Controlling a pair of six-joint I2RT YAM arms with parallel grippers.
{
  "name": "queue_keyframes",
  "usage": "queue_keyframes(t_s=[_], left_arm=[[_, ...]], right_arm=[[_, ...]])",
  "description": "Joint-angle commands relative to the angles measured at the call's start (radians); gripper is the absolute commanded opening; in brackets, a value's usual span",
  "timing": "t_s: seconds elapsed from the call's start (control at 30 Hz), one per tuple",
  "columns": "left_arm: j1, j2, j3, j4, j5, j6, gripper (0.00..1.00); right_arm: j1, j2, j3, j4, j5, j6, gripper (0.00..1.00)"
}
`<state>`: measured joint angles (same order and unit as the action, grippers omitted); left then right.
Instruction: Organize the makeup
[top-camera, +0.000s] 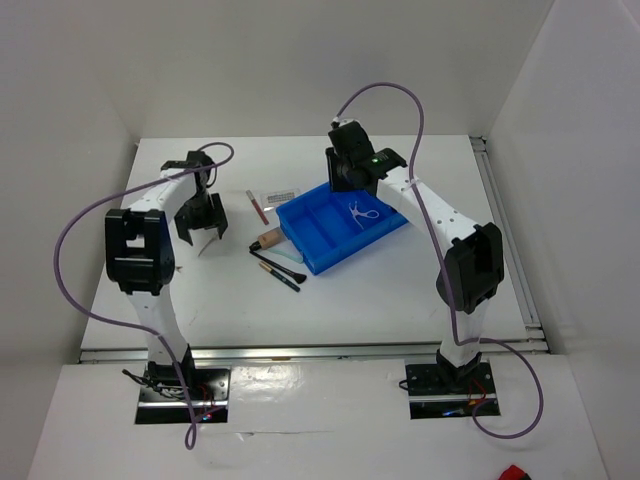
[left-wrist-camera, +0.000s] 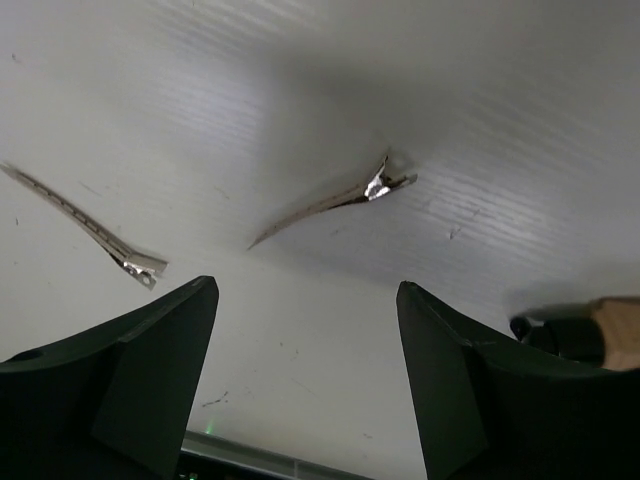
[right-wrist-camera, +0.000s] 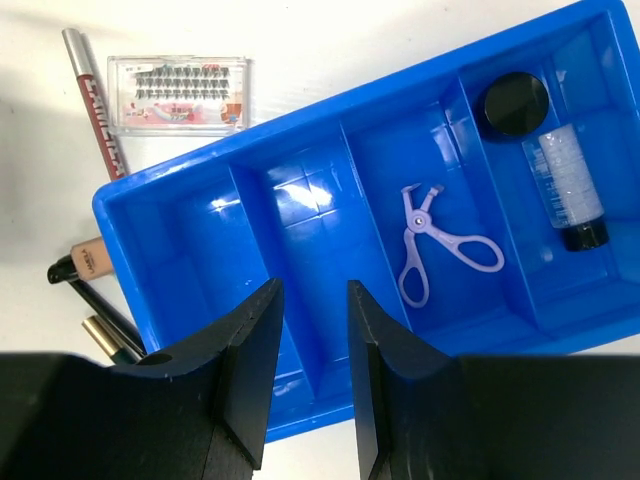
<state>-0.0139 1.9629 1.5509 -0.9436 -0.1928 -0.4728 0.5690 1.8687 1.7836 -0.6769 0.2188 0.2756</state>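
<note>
My left gripper (top-camera: 203, 226) hovers open and empty over the white table; in its wrist view (left-wrist-camera: 307, 292) two thin metal clips lie ahead, one (left-wrist-camera: 340, 194) in the middle and one (left-wrist-camera: 85, 222) at the left. My right gripper (top-camera: 342, 178) hangs over the blue tray (top-camera: 318, 262), jaws a little apart and empty (right-wrist-camera: 308, 292). In the tray lie a black round jar (right-wrist-camera: 515, 103), a clear bottle (right-wrist-camera: 568, 188) and a lilac scissor-shaped tool (right-wrist-camera: 435, 245). Left of the tray lie a white lash card (right-wrist-camera: 178, 92), pink stick (right-wrist-camera: 92, 100), beige tube (right-wrist-camera: 90, 258), black brush (top-camera: 278, 257) and pencil (top-camera: 282, 275).
The tray's two left compartments (right-wrist-camera: 190, 260) hold nothing. White walls close the table at the back and both sides. The beige tube's black cap (left-wrist-camera: 560, 335) shows at the right edge of the left wrist view.
</note>
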Motion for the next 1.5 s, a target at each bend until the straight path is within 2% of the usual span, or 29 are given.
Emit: queue_keyframes(t_s=[0.0,0.13,0.37,0.43,0.47,0.57,0.6,0.67,0.7,0.77,0.9,0.93,1.0,1.03,1.1,1.2,1.37,1.47], left_arm=[[0.005,0.059,0.041,0.045,-0.039,0.026,0.86],[0.014,0.122,0.051,0.087,-0.048,0.039,0.83],[0.034,0.177,0.055,0.154,0.015,0.028,0.66],[0.034,0.186,0.055,0.154,0.029,0.028,0.57],[0.034,0.186,0.045,0.154,0.029,0.028,0.46],[0.034,0.177,0.015,0.175,0.053,0.028,0.30],[0.034,0.163,0.015,0.175,0.065,0.028,0.20],[0.034,0.147,0.027,0.161,0.076,0.028,0.10],[0.034,0.136,0.028,0.161,0.091,0.028,0.01],[0.034,0.079,0.052,0.134,0.108,0.017,0.00],[0.025,-0.088,0.064,0.114,0.255,-0.021,0.00],[0.003,-0.120,0.074,0.114,0.338,-0.044,0.00],[-0.030,-0.189,0.084,0.162,0.415,-0.088,0.00],[-0.049,-0.200,0.100,0.183,0.490,-0.146,0.00],[-0.118,-0.200,0.135,0.227,0.547,-0.213,0.00],[-0.228,-0.147,0.202,0.325,0.596,-0.326,0.00],[-0.369,0.058,0.369,0.457,0.644,-0.443,0.00],[-0.451,0.180,0.539,0.506,0.639,-0.407,0.00]], right_arm=[[0.002,-0.019,0.010,-0.029,0.013,-0.010,0.40],[0.002,0.000,0.022,-0.052,0.033,-0.010,0.40],[0.002,0.009,0.042,-0.085,0.068,-0.001,0.40],[0.002,0.009,0.042,-0.095,0.077,-0.001,0.40],[0.002,0.009,0.054,-0.095,0.077,-0.001,0.40],[0.002,0.018,0.080,-0.113,0.090,-0.001,0.40],[0.002,0.018,0.080,-0.113,0.099,0.008,0.40],[0.002,0.018,0.089,-0.122,0.109,0.008,0.40],[0.002,0.018,0.099,-0.122,0.109,0.008,0.40],[0.002,0.009,0.099,-0.133,0.120,0.017,0.40],[-0.007,-0.025,0.080,-0.133,0.148,0.028,0.40],[-0.023,-0.035,0.067,-0.133,0.148,0.043,0.40],[-0.049,-0.071,0.022,-0.124,0.131,0.069,0.40],[-0.078,-0.086,0.005,-0.124,0.119,0.098,0.40],[-0.110,-0.143,-0.048,-0.115,0.084,0.129,0.40],[-0.164,-0.247,-0.140,-0.104,0.074,0.204,0.40],[-0.199,-0.448,-0.317,-0.055,0.074,0.296,0.41],[-0.210,-0.534,-0.378,-0.065,0.083,0.324,0.42]])
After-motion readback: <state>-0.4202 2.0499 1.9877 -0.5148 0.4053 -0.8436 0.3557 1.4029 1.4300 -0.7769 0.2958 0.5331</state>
